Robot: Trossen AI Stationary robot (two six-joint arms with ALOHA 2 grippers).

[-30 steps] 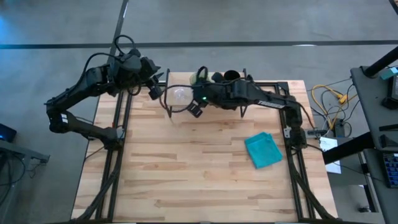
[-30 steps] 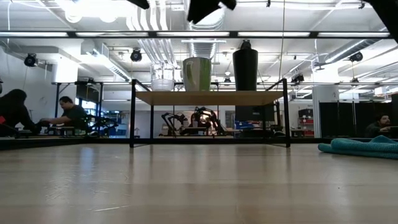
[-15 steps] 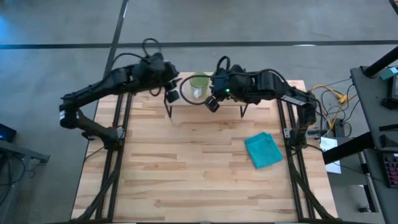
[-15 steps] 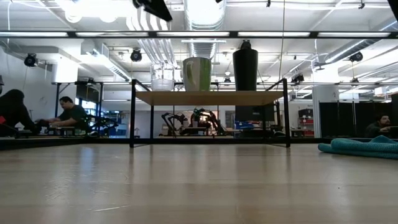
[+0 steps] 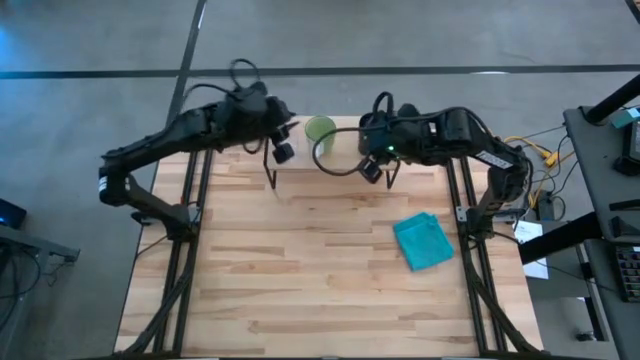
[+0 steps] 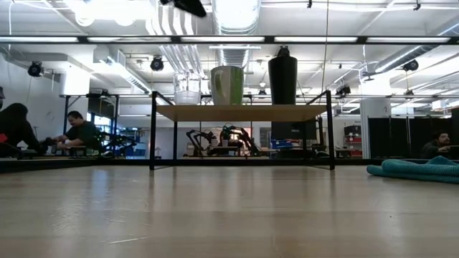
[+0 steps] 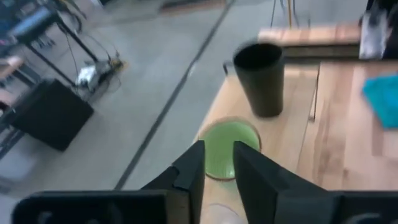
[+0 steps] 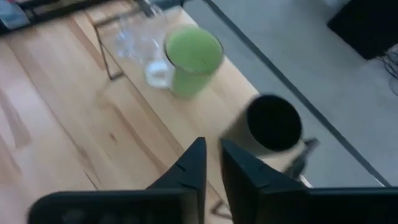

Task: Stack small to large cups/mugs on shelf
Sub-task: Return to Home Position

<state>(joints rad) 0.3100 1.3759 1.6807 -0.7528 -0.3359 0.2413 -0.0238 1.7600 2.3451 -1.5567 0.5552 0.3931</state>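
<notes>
On the shelf (image 6: 242, 112), a light-wood board on thin black legs at the table's far edge, three vessels stand upright in a row: the clear glass cup (image 6: 188, 89), the green mug (image 6: 227, 85) and the tall black cup (image 6: 282, 75). My left gripper (image 5: 283, 150) hovers above the shelf's left end, over the glass cup, its fingers a narrow gap apart. My right gripper (image 5: 370, 168) hovers above the shelf's right part, also slightly open and holding nothing. The left wrist view shows the green mug (image 7: 228, 149) and black cup (image 7: 258, 78) from above. The right wrist view shows the same mug (image 8: 193, 59) and cup (image 8: 273, 124).
A folded teal cloth (image 5: 424, 242) lies on the table's right half, nearer than the shelf, and shows at the right in the low view (image 6: 416, 170). Bare wood (image 5: 300, 270) stretches across the table's near half. People sit in the room beyond the table (image 6: 79, 132).
My right gripper has drawn back from over the glass cup and mug toward the table's right, uncovering the green mug. My left gripper has moved right, over the shelf's left end. The three vessels have kept still on the shelf.
</notes>
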